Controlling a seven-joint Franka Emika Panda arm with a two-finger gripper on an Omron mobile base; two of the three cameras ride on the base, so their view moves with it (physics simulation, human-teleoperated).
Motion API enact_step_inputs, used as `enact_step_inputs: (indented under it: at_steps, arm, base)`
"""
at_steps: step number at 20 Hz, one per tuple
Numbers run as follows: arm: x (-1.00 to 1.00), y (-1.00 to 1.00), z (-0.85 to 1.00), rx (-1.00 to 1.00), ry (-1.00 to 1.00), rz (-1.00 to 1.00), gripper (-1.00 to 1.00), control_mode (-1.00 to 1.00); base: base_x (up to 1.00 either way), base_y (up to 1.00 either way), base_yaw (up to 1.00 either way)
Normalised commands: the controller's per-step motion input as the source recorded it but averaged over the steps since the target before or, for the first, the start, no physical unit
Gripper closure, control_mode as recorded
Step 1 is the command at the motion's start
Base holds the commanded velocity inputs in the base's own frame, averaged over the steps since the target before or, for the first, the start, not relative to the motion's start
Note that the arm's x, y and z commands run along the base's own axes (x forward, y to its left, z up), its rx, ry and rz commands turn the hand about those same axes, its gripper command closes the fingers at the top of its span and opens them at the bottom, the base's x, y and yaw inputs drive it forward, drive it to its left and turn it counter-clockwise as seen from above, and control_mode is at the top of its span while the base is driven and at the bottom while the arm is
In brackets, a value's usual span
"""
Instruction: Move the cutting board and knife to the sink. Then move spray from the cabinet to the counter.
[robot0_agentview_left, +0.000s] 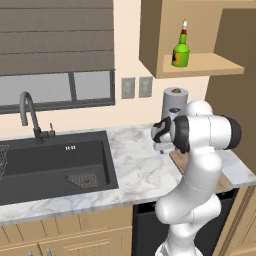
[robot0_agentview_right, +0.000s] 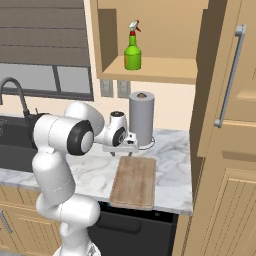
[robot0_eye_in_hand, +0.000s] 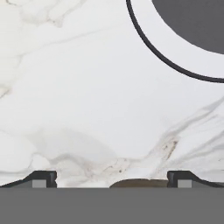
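The light-brown cutting board (robot0_agentview_right: 134, 182) lies on the marble counter (robot0_agentview_right: 90, 172) at the front edge, and its corner (robot0_agentview_left: 179, 159) peeks out behind my arm. My gripper (robot0_agentview_right: 123, 148) points down over the counter just past the board's far end, open with nothing between its fingertips (robot0_eye_in_hand: 43, 178). A brown sliver of the board (robot0_eye_in_hand: 138, 183) sits between them, low in the hand view. The green spray (robot0_agentview_right: 132, 49) stands upright on the shelf of the open cabinet (robot0_agentview_right: 155, 75), also seen as the spray (robot0_agentview_left: 181, 50). The black sink (robot0_agentview_left: 55, 160) is at left. The knife is out of view.
A grey paper towel roll (robot0_agentview_right: 141, 119) stands on a round white base (robot0_eye_in_hand: 183, 52) right behind the gripper. A tall wooden cabinet with a bar handle (robot0_agentview_right: 229, 75) walls off the right side. The gooseneck faucet (robot0_agentview_left: 27, 112) rises behind the sink. A wire rack (robot0_agentview_left: 3, 160) sits at the basin's left.
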Motion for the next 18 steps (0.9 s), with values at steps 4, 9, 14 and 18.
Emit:
enact_step_inputs:
  at_steps: [4,9,14,18]
  arm:
    - [-0.19,0.00,-0.03,0.00,0.00,0.00,-1.00,-1.00]
    - [-0.13,0.00,-0.01,0.00,0.00,0.00,-1.00,-1.00]
    - [-0.06,0.00,-0.01,0.00,0.00,0.00,-1.00,-1.00]
    - [0.00,0.00,0.00,0.00,0.00,0.00,-1.00,-1.00]
  base:
    - [0.00,0.00,0.00]
    - [0.00,0.00,0.00]
    - [0.00,0.00,0.00]
    - [0.00,0.00,0.00]
